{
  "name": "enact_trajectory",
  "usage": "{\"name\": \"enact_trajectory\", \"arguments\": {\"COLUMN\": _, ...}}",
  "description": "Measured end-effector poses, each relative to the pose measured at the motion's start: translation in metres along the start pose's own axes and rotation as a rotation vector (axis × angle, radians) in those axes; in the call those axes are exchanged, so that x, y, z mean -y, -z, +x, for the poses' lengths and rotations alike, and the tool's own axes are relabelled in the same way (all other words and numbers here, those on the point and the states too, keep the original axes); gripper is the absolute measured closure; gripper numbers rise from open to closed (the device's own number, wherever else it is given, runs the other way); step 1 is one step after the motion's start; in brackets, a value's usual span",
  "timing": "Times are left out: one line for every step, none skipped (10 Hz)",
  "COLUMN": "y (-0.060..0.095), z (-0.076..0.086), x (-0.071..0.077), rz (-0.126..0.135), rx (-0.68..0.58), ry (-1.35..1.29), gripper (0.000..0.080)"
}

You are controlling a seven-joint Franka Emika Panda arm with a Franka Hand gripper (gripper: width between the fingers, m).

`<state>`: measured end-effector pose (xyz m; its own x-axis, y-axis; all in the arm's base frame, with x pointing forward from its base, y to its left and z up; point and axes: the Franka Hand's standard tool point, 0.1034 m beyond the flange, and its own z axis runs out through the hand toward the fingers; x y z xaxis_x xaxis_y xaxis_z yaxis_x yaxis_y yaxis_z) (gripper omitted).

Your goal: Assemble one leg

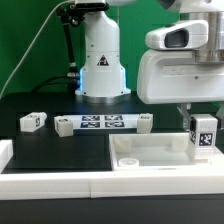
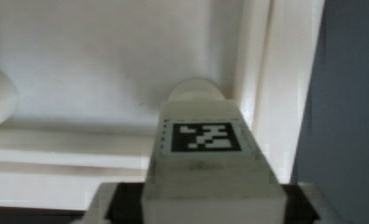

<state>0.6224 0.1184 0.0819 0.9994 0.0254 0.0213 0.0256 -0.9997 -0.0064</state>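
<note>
In the exterior view my gripper point(image 1: 200, 122) hangs at the exterior view's right, shut on a leg point(image 1: 203, 133), a small white post with a black-and-white tag, held upright over the right front part of the large white panel point(image 1: 150, 152). In the wrist view the same leg point(image 2: 206, 150) fills the middle, tag facing the camera, with dark fingers point(image 2: 119, 200) pressed on both its sides. Its tip stands close above the panel's raised rim point(image 2: 252, 60). Whether the tip touches the panel is hidden.
The marker board point(image 1: 103, 123) lies behind the panel. Loose white legs lie at the exterior view's left point(image 1: 33, 121), beside the board point(image 1: 63, 126) and at its right end point(image 1: 145, 121). The robot base point(image 1: 102, 60) stands at the back. A white block point(image 1: 4, 155) sits at the left edge.
</note>
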Motion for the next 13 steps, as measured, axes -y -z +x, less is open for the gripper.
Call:
{"name": "enact_trajectory", "arguments": {"y": -0.0003, "z": -0.0003, "x": 0.0006, "rz": 0.001, "rx": 0.000, "ry": -0.093, "gripper": 0.0510}}
{"name": "enact_trajectory", "arguments": {"y": -0.0005, "z": -0.0006, "x": 0.0004, "rz": 0.002, "rx": 0.000, "ry": -0.233, "gripper": 0.0510}}
{"name": "enact_trajectory", "arguments": {"y": -0.0005, "z": -0.0002, "x": -0.0005, "rz": 0.004, "rx": -0.001, "ry": -0.306, "gripper": 0.0510}}
{"name": "enact_trajectory", "arguments": {"y": -0.0008, "z": -0.0005, "x": -0.0005, "rz": 0.013, "rx": 0.002, "ry": -0.448, "gripper": 0.0510}}
{"name": "enact_trajectory", "arguments": {"y": -0.0011, "z": -0.0008, "x": -0.0004, "rz": 0.018, "rx": 0.006, "ry": -0.578, "gripper": 0.0509}}
{"name": "enact_trajectory", "arguments": {"y": -0.0013, "z": -0.0009, "x": -0.0004, "rz": 0.017, "rx": 0.006, "ry": -0.663, "gripper": 0.0509}}
{"name": "enact_trajectory", "arguments": {"y": -0.0016, "z": -0.0006, "x": -0.0006, "rz": 0.019, "rx": 0.007, "ry": -0.792, "gripper": 0.0509}}
{"name": "enact_trajectory", "arguments": {"y": -0.0018, "z": -0.0005, "x": -0.0006, "rz": 0.019, "rx": 0.007, "ry": -0.897, "gripper": 0.0509}}
{"name": "enact_trajectory", "arguments": {"y": -0.0019, "z": -0.0006, "x": -0.0006, "rz": 0.019, "rx": 0.009, "ry": -0.968, "gripper": 0.0509}}
{"name": "enact_trajectory", "arguments": {"y": -0.0020, "z": -0.0007, "x": -0.0009, "rz": 0.019, "rx": 0.011, "ry": -1.065, "gripper": 0.0509}}
{"name": "enact_trajectory", "arguments": {"y": -0.0020, "z": -0.0008, "x": -0.0009, "rz": 0.019, "rx": 0.012, "ry": -1.111, "gripper": 0.0509}}
{"name": "enact_trajectory", "arguments": {"y": -0.0021, "z": -0.0009, "x": -0.0008, "rz": 0.021, "rx": 0.015, "ry": -1.209, "gripper": 0.0509}}
{"name": "enact_trajectory", "arguments": {"y": -0.0021, "z": -0.0009, "x": -0.0010, "rz": 0.021, "rx": 0.015, "ry": -1.183, "gripper": 0.0509}}
